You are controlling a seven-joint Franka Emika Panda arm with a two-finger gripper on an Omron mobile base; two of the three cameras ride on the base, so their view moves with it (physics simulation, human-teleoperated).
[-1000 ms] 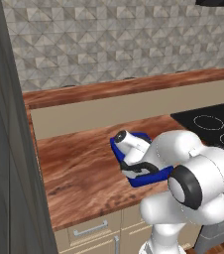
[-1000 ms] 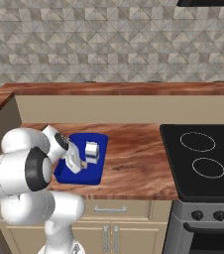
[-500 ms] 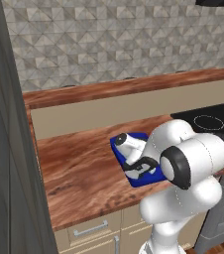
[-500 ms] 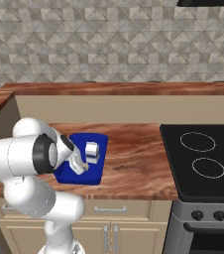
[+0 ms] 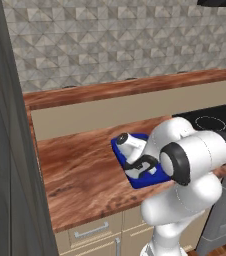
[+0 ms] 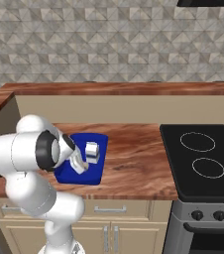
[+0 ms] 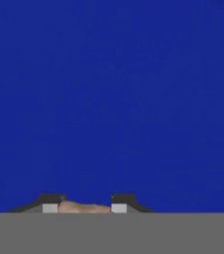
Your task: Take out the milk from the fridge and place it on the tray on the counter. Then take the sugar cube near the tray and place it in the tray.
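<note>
Your gripper [image 7: 84, 207] is low over the blue tray [image 6: 97, 173]. In the hand view you see the tray floor [image 7: 114, 99] close up, all blue. Between the two dark finger tips [image 7: 50, 203] sits a small tan thing, the sugar cube [image 7: 84, 207]. The jaws are narrow and pinch it on both sides, so you are holding the cube just above the tray floor.

The milk [image 6: 91, 152] stands in the tray, upright, toward the tray's far right side in the right base view. It is a small white carton with a blue band. Your hand [image 6: 78, 163] is just to the left of it and a bit nearer to you. I cannot tell if the hand touches the carton.

In the left base view the arm covers much of the tray [image 5: 119, 149]. You can see its far left corner and its near edge. The white hand [image 5: 131, 145] leans down into it.

The tray lies on the brown wood counter [image 6: 134, 154], near its front edge. The black stove [image 6: 203, 158] is to the right, well apart from the tray. The grey fridge [image 5: 5, 165] side stands at the far left of the left base view.
</note>
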